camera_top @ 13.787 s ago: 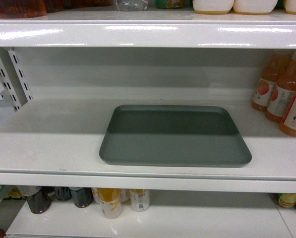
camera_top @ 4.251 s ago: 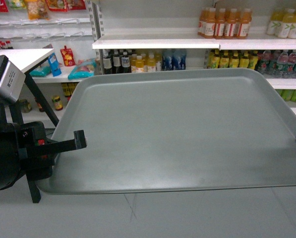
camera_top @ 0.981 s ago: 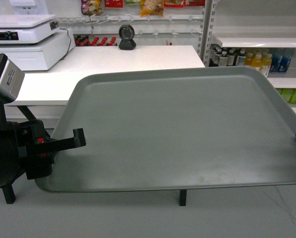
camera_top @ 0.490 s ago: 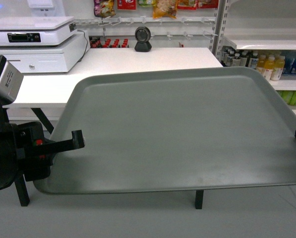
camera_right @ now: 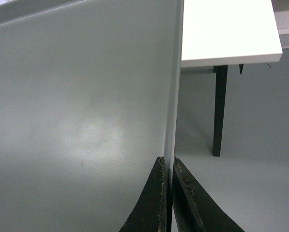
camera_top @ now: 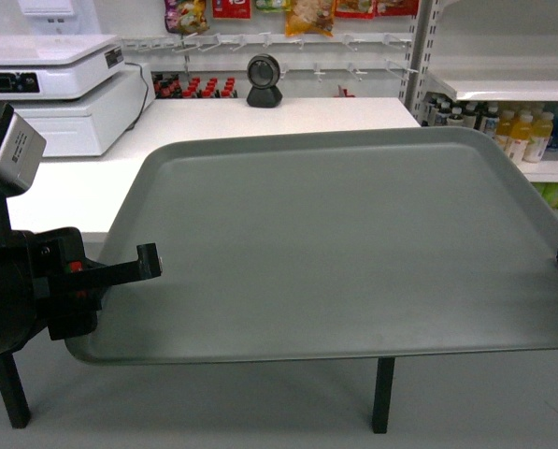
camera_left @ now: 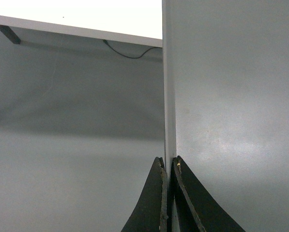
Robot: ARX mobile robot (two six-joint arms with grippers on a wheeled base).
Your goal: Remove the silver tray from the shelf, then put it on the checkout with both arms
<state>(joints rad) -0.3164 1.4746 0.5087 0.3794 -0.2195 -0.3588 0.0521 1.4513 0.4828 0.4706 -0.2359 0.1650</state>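
Closer now comes the white bench, and with the left gripper and right gripper each pinched tight on a rim of the silver tray, the carry step needs it moved over the bench and lowered flat.

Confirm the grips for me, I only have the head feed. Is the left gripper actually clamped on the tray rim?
Observer: Yes. Left wrist view shows the left gripper with both fingers pinching the silver tray rim.
Operator: Right side? It's cut off at my frame edge.
Observer: Right gripper is shut on the opposite rim the same way.
Operator: Anything under the right edge?
Observer: Grey floor directly below; the checkout corner and one black leg lie ahead of it.
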